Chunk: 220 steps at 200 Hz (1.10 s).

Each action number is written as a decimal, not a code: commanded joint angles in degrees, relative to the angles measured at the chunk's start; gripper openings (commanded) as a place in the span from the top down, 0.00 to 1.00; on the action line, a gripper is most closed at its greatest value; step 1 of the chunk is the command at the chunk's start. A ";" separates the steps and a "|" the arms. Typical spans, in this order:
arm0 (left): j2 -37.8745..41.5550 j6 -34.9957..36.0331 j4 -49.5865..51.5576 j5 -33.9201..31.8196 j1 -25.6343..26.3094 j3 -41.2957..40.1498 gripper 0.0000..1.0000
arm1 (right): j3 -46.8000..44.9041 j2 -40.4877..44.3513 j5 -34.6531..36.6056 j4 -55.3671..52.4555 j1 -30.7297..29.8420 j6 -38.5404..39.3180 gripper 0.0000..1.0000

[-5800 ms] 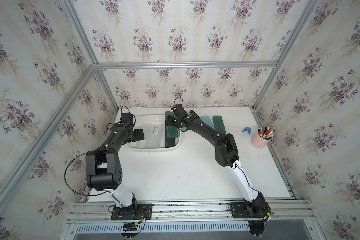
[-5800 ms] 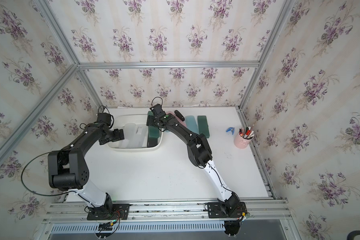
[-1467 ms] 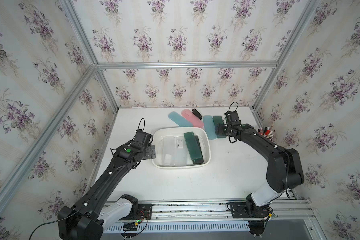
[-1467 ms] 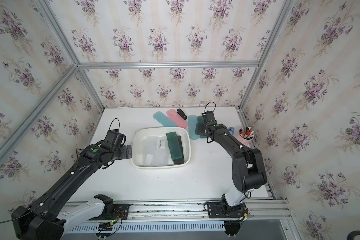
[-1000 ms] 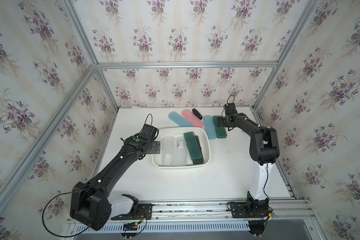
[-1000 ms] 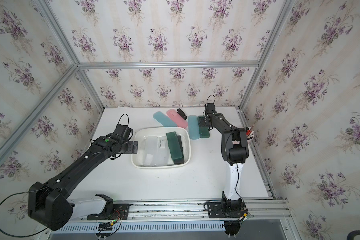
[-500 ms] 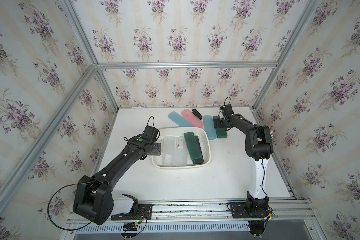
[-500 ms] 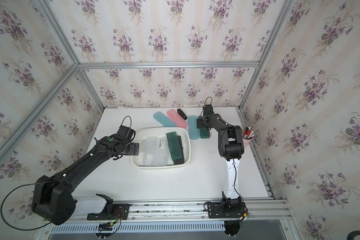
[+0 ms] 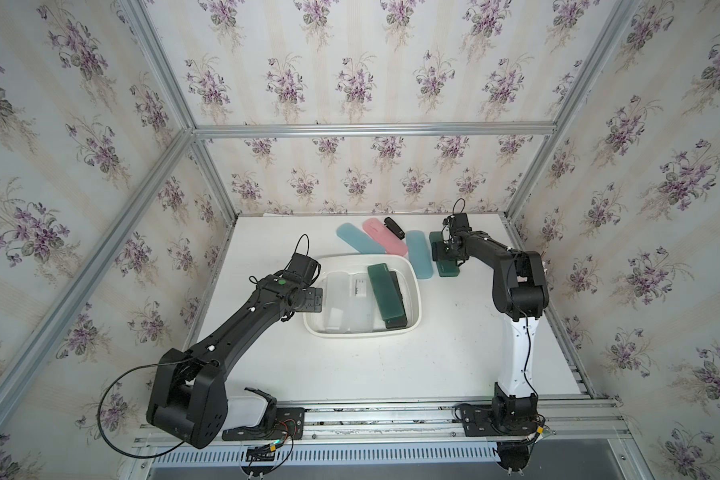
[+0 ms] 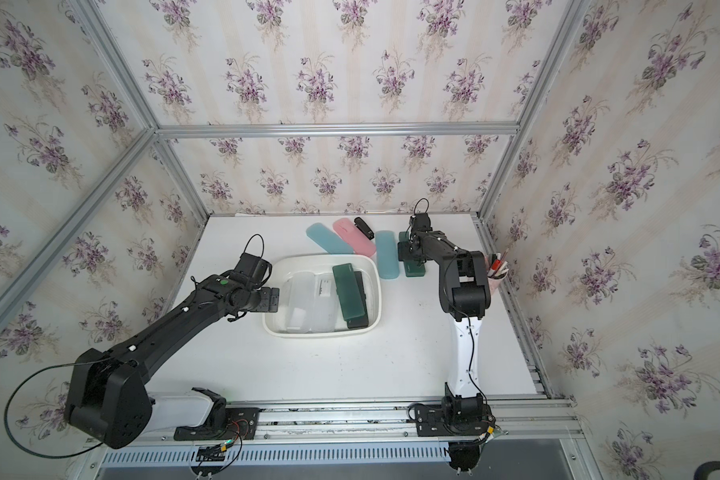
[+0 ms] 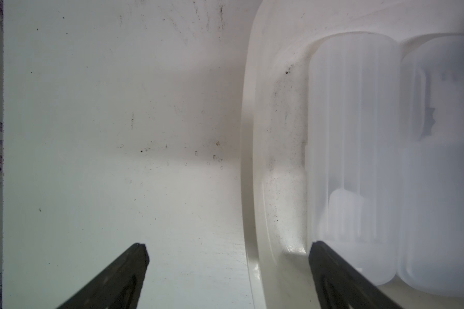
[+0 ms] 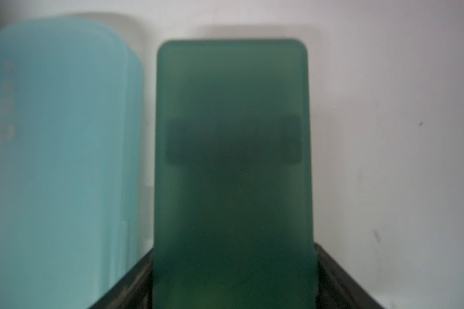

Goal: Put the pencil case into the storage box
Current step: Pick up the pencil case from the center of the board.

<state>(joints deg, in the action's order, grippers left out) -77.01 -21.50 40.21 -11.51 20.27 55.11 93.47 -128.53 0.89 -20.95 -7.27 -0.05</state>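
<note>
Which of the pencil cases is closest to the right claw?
The dark green rectangular plastic pencil case on the table, straddled by the right gripper; its lookalike lies inside the white plastic storage box.

Storage box (image 11: 255,187) looks like glossy white plastic, green pencil case (image 12: 233,133) is frosted matt plastic, worktop (image 11: 105,107) matt and speckled with scuffs.

No words or numbers can be read. The light blue pencil case (image 12: 59,160) has raised marks down one side, but they are too blurry. A small label (image 9: 360,287) on a clear case (image 9: 341,307) in the storage box (image 9: 362,335) has dark print, too tiny to read
</note>
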 commanded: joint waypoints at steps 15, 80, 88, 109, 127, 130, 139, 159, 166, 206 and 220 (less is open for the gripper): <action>0.11 0.71 -0.27 -0.26 -0.01 -0.27 0.01 | -1.51 0.03 -0.71 -4.51 -0.12 0.54 0.15; 1.05 1.50 0.16 -0.96 0.03 -0.35 0.01 | -5.19 4.17 -2.54 -1.58 -0.13 -2.15 0.30; 1.11 1.59 0.14 -1.05 0.03 -0.51 0.01 | -5.87 5.48 -2.98 -1.29 -0.20 -2.59 0.30; 1.29 1.63 -0.04 -0.97 -0.03 -0.82 0.01 | -7.68 9.45 -4.18 -1.11 -0.18 -3.98 0.31; 1.41 1.64 -0.42 -0.72 -0.01 -1.20 0.01 | -9.40 13.59 -6.72 -1.24 -0.33 -5.70 0.32; 1.35 1.63 -0.49 -0.64 0.00 -1.26 0.01 | -9.97 14.62 -7.09 -1.17 -0.36 -6.03 0.32; 1.51 1.63 -0.58 -0.54 0.02 -1.38 0.01 | -11.35 17.17 -7.99 -0.90 -0.74 -7.18 0.32; 1.43 1.47 -0.92 -0.12 0.02 -1.59 0.01 | -14.57 22.78 -8.33 -0.85 -3.26 -9.61 0.33; 1.49 1.37 -1.00 0.07 0.00 -1.74 0.01 | -15.60 24.56 -7.51 -0.98 -4.97 -10.71 0.33; 1.35 0.93 -2.34 1.60 0.02 -2.84 0.01 | -18.06 29.77 -3.31 -0.32 -18.03 -18.87 0.33; 1.23 0.93 -2.57 1.92 0.03 -3.10 0.01 | -18.04 29.28 -2.22 1.14 -22.19 -22.30 0.33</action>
<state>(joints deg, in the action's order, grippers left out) -75.72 -20.16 39.16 -10.59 20.27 52.36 75.59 -99.15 -4.16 -22.09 -24.51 -14.79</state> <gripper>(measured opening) 0.989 0.757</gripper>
